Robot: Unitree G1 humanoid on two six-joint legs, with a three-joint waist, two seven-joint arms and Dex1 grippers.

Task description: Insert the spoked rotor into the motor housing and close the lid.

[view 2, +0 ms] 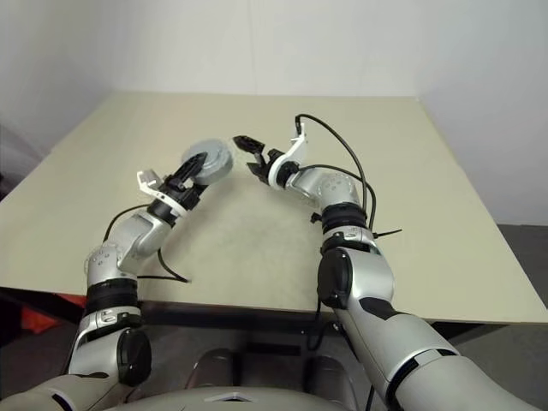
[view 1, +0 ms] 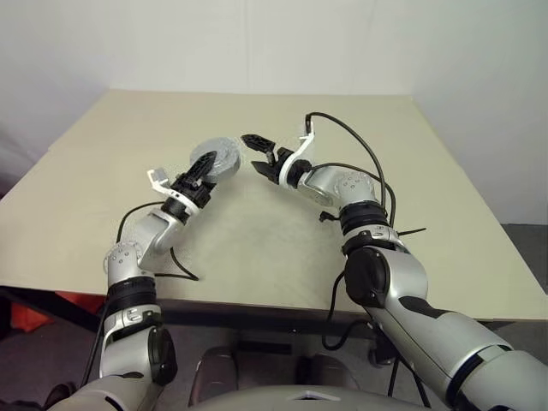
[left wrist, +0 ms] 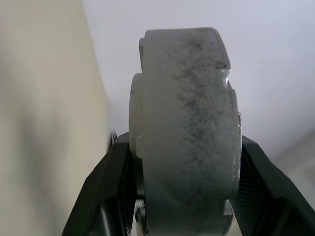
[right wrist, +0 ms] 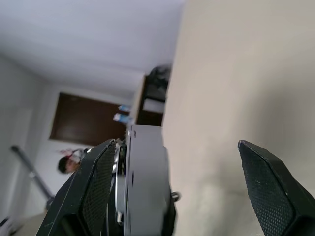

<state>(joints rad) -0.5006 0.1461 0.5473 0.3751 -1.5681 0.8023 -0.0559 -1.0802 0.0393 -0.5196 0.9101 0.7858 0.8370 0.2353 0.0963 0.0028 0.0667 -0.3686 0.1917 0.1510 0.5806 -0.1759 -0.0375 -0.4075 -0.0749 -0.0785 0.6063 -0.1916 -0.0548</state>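
While left gripper [view 1: 204, 172] clamps 1 motor housing [view 1: 216, 159], right gripper [view 1: 261, 156] gapes wide, empty

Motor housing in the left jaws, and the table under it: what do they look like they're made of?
Motor housing: looks like cast or machined metal, dull grey with a matte finish and dark scuffs across its curved side; likely aluminium or steel, I can't tell which. Table: smooth, pale beige matte top with a dark edge, probably laminate or painted board.
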